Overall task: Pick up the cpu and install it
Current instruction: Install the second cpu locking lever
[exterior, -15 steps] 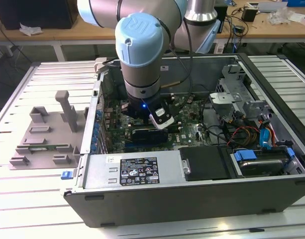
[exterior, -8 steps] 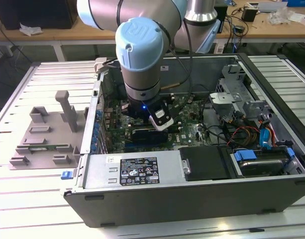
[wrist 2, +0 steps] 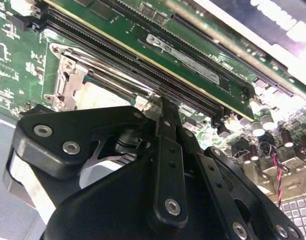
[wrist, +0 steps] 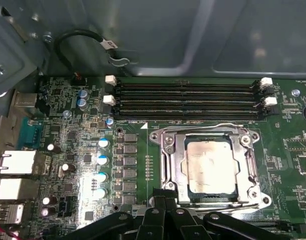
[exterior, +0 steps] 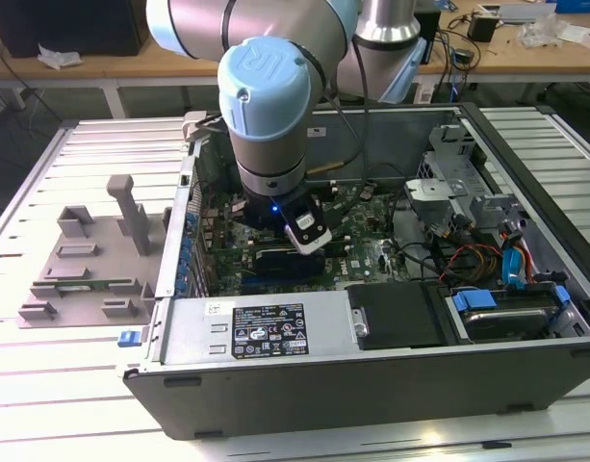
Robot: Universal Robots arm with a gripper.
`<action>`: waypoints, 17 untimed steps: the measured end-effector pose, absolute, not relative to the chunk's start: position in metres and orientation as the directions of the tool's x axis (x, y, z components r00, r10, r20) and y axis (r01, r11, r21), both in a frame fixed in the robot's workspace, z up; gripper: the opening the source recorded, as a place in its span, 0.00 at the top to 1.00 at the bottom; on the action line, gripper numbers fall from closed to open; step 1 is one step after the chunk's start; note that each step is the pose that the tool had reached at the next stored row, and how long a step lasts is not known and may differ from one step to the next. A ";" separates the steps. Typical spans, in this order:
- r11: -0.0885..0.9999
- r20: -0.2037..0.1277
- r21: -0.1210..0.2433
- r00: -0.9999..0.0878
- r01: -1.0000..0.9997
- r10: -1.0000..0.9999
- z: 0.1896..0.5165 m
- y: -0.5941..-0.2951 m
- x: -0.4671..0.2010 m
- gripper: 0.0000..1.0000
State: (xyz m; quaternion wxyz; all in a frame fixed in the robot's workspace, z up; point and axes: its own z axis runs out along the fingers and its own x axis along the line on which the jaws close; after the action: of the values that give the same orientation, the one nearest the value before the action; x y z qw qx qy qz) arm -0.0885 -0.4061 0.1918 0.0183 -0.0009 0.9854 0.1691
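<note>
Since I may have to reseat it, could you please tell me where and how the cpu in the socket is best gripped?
Grip the cpu by two opposite edges of its raised silver lid, coming straight down from above. It lies flat in the socket with the metal frame close around it, so a side approach probably will not fit.

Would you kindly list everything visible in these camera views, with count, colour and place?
cpu: one, silver, seated in the socket frame on the motherboard.
socket frame: one, metal, around the cpu.
motherboard: one, green, inside the computer case.
memory slots: more than four, black, on both sides of the socket.
computer case: one, dark grey, lying open on the table.
fixture tray: one, grey, on the table at the exterior view's left.
table: one, white slatted.
arm: one, silver and light blue, reaching into the case.
end effector: one, black, just beside the socket.
</note>
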 end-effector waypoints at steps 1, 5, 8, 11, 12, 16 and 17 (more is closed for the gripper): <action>0.943 -0.036 0.333 -0.999 -0.008 0.004 0.192 -0.406 -0.089 0.89; 0.943 -0.036 0.333 -0.999 -0.008 0.004 0.195 -0.406 -0.089 0.89; 0.946 -0.036 0.324 -0.999 -0.008 0.004 0.204 -0.406 -0.089 0.89; 0.963 -0.036 0.270 -0.999 -0.008 0.002 0.213 -0.406 -0.089 0.89; 0.968 -0.036 0.253 -0.999 -0.008 0.001 0.214 -0.406 -0.089 0.89; 0.974 -0.036 0.227 -0.999 -0.008 0.000 0.214 -0.406 -0.089 0.89; 0.974 -0.036 0.227 -0.999 -0.008 0.000 0.214 -0.406 -0.089 0.89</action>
State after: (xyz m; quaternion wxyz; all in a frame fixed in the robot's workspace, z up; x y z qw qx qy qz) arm -0.0887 -0.4057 0.2142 0.0180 -0.0019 0.9933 0.1141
